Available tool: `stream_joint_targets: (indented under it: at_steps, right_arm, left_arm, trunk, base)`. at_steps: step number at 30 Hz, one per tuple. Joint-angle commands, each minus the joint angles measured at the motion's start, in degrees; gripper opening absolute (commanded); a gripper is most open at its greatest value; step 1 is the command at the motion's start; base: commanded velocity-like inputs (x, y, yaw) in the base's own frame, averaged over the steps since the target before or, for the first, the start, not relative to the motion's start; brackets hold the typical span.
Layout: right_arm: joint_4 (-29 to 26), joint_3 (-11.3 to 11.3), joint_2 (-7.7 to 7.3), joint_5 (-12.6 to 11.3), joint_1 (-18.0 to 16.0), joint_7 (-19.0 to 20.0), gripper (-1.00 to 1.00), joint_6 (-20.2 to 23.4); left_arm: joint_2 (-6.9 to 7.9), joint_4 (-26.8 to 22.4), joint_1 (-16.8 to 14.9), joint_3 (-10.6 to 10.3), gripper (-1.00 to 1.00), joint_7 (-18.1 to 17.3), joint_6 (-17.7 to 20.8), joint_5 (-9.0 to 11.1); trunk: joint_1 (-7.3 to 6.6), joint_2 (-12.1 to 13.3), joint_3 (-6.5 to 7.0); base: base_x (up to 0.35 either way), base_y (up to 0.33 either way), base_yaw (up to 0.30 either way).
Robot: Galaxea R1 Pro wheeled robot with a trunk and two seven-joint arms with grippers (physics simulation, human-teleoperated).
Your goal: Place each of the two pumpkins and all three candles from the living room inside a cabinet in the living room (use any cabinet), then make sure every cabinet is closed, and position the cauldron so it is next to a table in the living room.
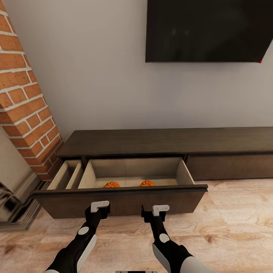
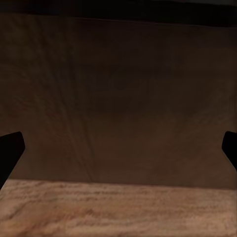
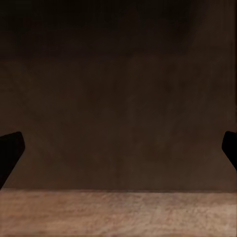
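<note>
the long dark brown cabinet point(image 1: 167, 142) sits low against a pale wall. its big drawer point(image 1: 121, 199) is pulled out toward the robot. the inside of the drawer is pale beige. two orange pumpkins lie in it, close to the front board. one pumpkin point(image 1: 111, 184) is on the left and the other pumpkin point(image 1: 146, 183) is on the right, with a gap between them. only their tops peek over the front board.

a thin side part point(image 1: 68, 175) of the cabinet is open too, just left of the big drawer. the drawer front on the right point(image 1: 229, 166) is shut flat.

the left gripper point(image 1: 99, 208) is right in front of the drawer's front board, near the middle. the right gripper point(image 1: 158, 209) is beside it, a bit to the right. both point at the dark board and look very close to it. i cannot tell if they touch it.

in the left wrist view the left gripper point(image 2: 118, 148) has its two dark fingers far out at the sides, so its jaws are spread wide with nothing between them. the brown board point(image 2: 118, 98) is right ahead and the wood floor point(image 2: 118, 210) is under it. the right wrist view is the same: the right gripper point(image 3: 118, 150) has its jaws spread wide and holds nothing, facing the dark board point(image 3: 118, 108) above the floor point(image 3: 118, 215).

a big black tv point(image 1: 208, 30) hangs on the wall above the cabinet. a red brick wall point(image 1: 22, 94) stands at the left. the floor point(image 1: 235, 227) is light wood.
</note>
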Motion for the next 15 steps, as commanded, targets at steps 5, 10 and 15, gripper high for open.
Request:
stream_joint_targets:
  at_steps: [5,10,15]
  right_arm:
    - [0.0,-0.3,0.0,-0.2,0.0,-0.1,1.0,-0.2]
    - [0.0,-0.4,0.0,-0.2,0.0,-0.3,1.0,-0.3]
    - [0.0,-0.4,0.0,-0.2,0.0,-0.4,1.0,-0.3]
  left_arm:
    - [0.0,0.0,0.0,-0.1,1.0,0.0,0.0,-0.1]
    - [0.0,0.0,0.0,-0.1,1.0,0.0,0.0,-0.1]
    - [0.0,0.0,0.0,-0.1,1.0,0.0,0.0,-0.1]
  trunk:
    - [0.0,0.0,0.0]
    - [0.0,0.0,0.0]
    - [0.0,0.0,0.0]
  base:
    - [0.149,0.033,0.0]
    - [0.086,0.011,0.0]
    - [0.201,0.001,0.0]
